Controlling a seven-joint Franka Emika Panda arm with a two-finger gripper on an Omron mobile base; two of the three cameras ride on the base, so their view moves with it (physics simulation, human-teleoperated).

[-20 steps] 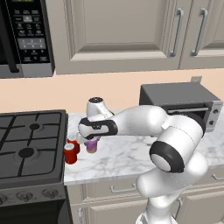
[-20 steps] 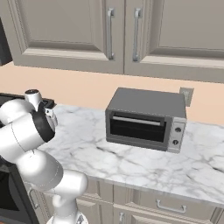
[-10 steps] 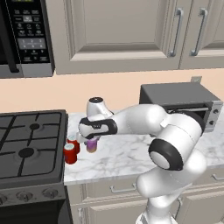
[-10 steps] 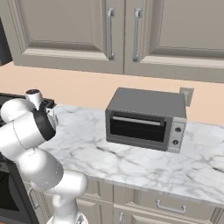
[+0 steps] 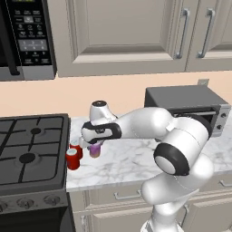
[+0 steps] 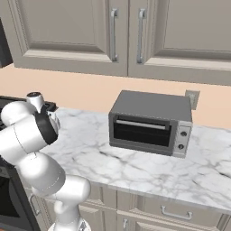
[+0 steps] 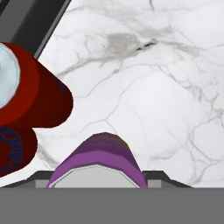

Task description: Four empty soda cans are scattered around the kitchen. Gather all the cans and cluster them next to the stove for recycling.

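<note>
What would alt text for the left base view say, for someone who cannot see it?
A white robot arm reaches left over a marble counter, its jaws holding a purple soda can beside two red soda cans at the edge of a black gas stove. A grey toaster oven sits behind the arm, a microwave above the stove.

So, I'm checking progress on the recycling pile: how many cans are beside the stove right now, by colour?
Red cans: 2, one at the counter's edge by the stove and one just behind it.
Purple cans: 1, in the gripper.
Total: 3 cans in sight.
</note>
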